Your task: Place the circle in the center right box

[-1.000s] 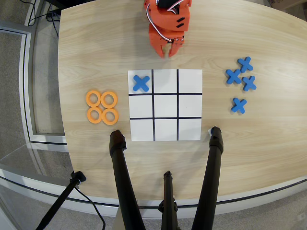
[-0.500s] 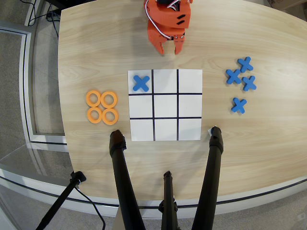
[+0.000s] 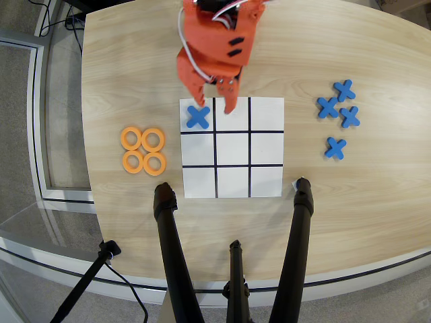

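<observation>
Several flat orange rings (image 3: 143, 150) lie in a tight cluster on the wooden table, left of the white grid sheet (image 3: 267, 182). The middle-row cell of the grid's left column (image 3: 198, 149) is bare. A blue X piece (image 3: 198, 116) lies in the top-left cell. My orange gripper (image 3: 215, 103) reaches in from the top edge and hovers over the grid's top row. Its jaws are open and hold nothing. One fingertip (image 3: 200, 99) is above the blue X. The gripper is a short way from the rings.
Several more blue X pieces (image 3: 339, 108) lie scattered on the table right of the grid. Black tripod legs (image 3: 168, 249) (image 3: 297, 242) stand along the near table edge below the grid. The rounded table edge runs close to the left of the rings.
</observation>
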